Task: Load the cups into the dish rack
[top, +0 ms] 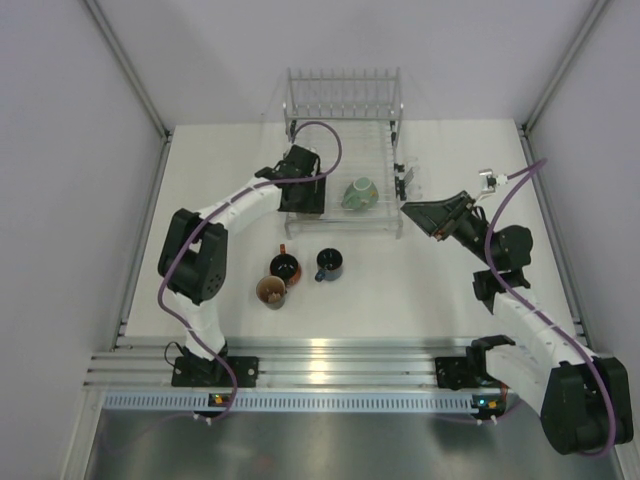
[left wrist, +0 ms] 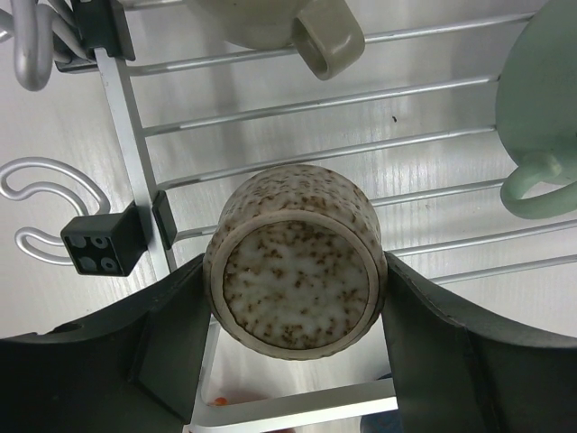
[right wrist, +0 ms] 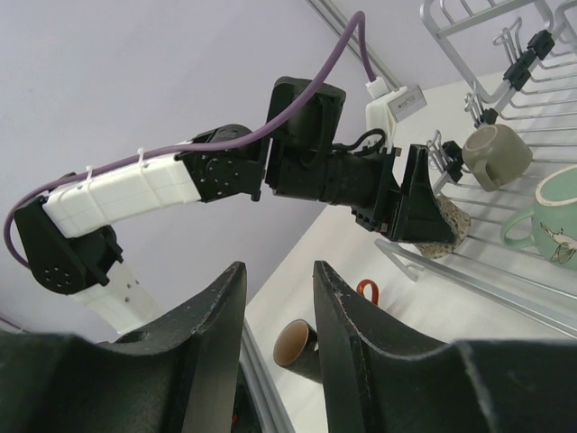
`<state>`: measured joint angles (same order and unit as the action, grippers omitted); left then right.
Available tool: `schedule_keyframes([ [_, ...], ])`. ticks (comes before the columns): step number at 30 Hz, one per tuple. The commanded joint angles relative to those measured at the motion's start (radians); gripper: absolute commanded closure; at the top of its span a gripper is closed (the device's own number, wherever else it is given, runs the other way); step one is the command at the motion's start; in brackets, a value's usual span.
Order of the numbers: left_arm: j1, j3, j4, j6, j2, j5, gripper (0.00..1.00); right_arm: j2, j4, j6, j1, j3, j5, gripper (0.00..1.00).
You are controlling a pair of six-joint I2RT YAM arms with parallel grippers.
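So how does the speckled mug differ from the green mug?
The speckled mug is beige with brown flecks; the green mug is mint with a small printed design. The speckled mug is clamped in the left gripper over the rack, base towards the wrist camera; the green mug rests in the rack, untouched. The green mug looks wider. Both are at the rack.

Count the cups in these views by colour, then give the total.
Mint-green cup: 1
Speckled beige cup: 1
Plain beige cup: 1
Dark blue cup: 1
Black cup: 1
Orange-brown cup: 1
Total: 6
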<state>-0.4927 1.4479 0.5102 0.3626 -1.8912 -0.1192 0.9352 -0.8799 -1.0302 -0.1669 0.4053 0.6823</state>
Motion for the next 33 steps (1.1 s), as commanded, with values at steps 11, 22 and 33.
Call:
schedule_keyframes([
  [11, -0.026, 0.069, 0.022, -0.014, 0.021, -0.065, 0.18, -0.022, -0.019, 0.025, 0.021, 0.004, 0.008, 0.63],
  [22, -0.043, 0.089, 0.021, -0.020, 0.055, -0.108, 0.06, -0.035, 0.015, 0.039, 0.021, 0.012, 0.008, 0.63],
  [33, -0.069, 0.020, -0.092, 0.006, 0.361, -0.241, 0.06, -0.108, 0.464, 0.338, -0.026, 0.130, -0.141, 0.62],
])
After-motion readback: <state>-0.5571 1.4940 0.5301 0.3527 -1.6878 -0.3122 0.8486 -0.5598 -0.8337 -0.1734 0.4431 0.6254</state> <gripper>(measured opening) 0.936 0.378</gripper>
